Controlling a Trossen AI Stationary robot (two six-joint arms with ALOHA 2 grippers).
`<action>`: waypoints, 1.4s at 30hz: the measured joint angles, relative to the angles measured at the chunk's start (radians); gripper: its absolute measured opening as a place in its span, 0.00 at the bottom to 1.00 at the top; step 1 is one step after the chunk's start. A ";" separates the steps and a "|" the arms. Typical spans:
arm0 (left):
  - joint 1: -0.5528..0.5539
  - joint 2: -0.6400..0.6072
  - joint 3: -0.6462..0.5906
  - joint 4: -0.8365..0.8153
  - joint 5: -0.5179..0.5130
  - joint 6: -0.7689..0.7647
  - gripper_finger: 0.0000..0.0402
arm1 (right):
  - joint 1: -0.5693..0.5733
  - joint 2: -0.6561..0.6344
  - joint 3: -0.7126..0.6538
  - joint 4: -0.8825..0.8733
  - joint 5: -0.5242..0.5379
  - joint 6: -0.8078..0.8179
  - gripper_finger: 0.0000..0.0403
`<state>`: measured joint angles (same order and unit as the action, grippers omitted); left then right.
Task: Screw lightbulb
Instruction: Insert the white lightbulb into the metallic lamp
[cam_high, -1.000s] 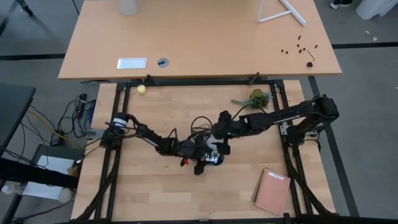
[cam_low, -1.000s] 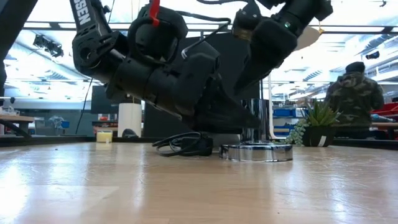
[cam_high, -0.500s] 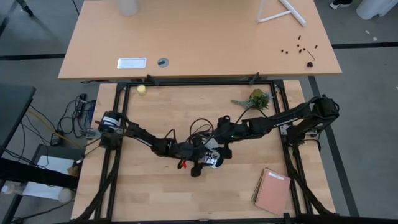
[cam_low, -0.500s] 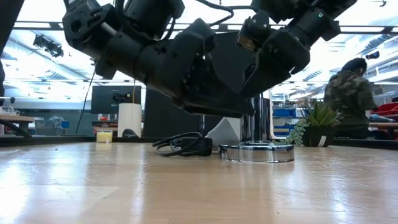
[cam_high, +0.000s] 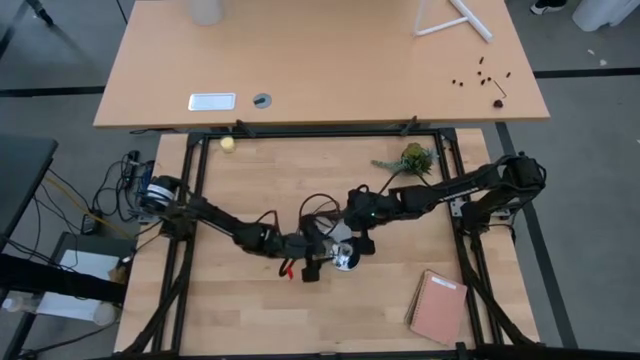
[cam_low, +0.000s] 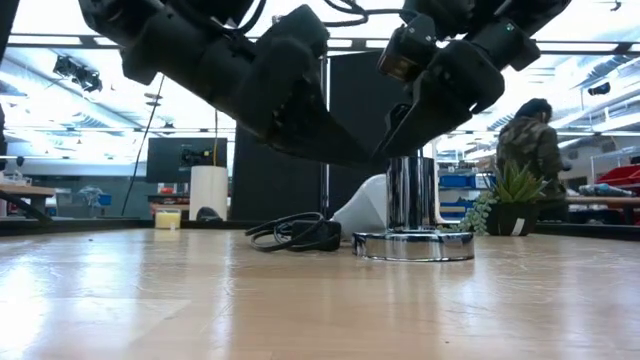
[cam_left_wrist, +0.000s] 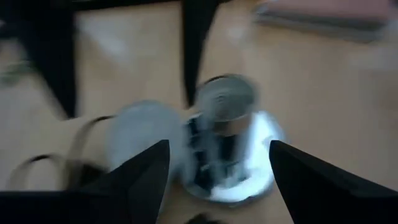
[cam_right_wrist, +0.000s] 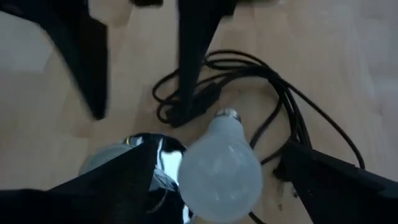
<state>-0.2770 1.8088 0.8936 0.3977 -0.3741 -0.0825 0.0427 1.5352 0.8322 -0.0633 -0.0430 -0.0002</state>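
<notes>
The white lightbulb (cam_right_wrist: 221, 165) lies on its side on the table right beside the silver socket disc (cam_low: 413, 245), its greyish screw base (cam_right_wrist: 227, 115) pointing away from my right wrist camera. It also shows in the low view (cam_low: 365, 208). A chrome cylinder (cam_low: 412, 192) stands upright on the disc. My right gripper (cam_right_wrist: 221, 143) is open above the bulb, its fingers on either side without touching it. My left gripper (cam_left_wrist: 219, 144) is open above the socket (cam_left_wrist: 227, 165) and the bulb (cam_left_wrist: 143, 137), and touches nothing.
The socket's black cord (cam_right_wrist: 249, 87) lies coiled on the table beside the bulb. A small plant (cam_high: 413, 158) stands at the far right, a brown notebook (cam_high: 437, 307) lies at the near right, and a yellowish candle (cam_high: 228, 144) sits at the far left. A person (cam_low: 530, 150) stands in the room behind.
My left gripper has risen and drawn back a little toward the table's left edge. The bulb, hidden behind it a second ago, now shows lying beside the socket. My right gripper has come down a little toward the socket.
</notes>
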 joint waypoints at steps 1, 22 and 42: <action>-0.005 0.000 0.000 -0.008 -0.051 0.002 0.70 | -0.004 0.000 0.000 -0.008 -0.008 0.002 0.89; 0.055 0.079 0.000 -0.021 -0.149 0.049 0.70 | -0.020 -0.071 0.000 -0.064 -0.011 -0.022 0.87; 0.199 0.080 0.000 -0.030 0.183 0.112 0.56 | -0.020 -0.064 0.000 -0.049 -0.029 -0.009 0.86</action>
<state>-0.0781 1.8884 0.8940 0.3675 -0.1916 0.0300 0.0227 1.4708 0.8326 -0.1127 -0.0722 -0.0089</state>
